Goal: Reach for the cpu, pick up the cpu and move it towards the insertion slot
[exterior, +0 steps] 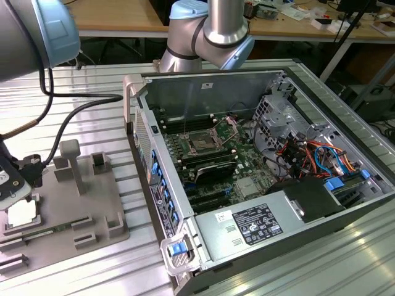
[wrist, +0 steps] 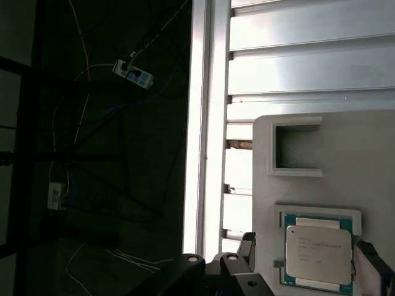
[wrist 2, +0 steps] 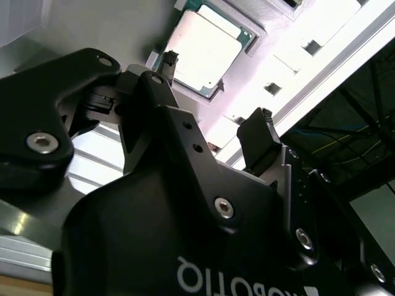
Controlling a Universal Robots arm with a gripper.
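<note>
Reach step: your gripper (wrist 2: 216, 89) hangs part open and empty over the cpu (wrist 2: 203, 52), seated in the tray (exterior: 92, 203) at the exterior view's lower left, well apart from the insertion slot (exterior: 202, 142); the grasp likely needs the fingers astride its edges.

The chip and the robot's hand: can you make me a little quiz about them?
1. True or false: the hand is shut on the chip.
2. Where does the chip lie? A: in a pocket of the grey tray. B: in the computer's socket. C: on the floor.
3. Fill the gap: in the exterior view, the open computer stands on the tray's ____ side.

Key: 1 false, the hand is open, with a finger on each side of the chip; 2 A; 3 right.
</note>
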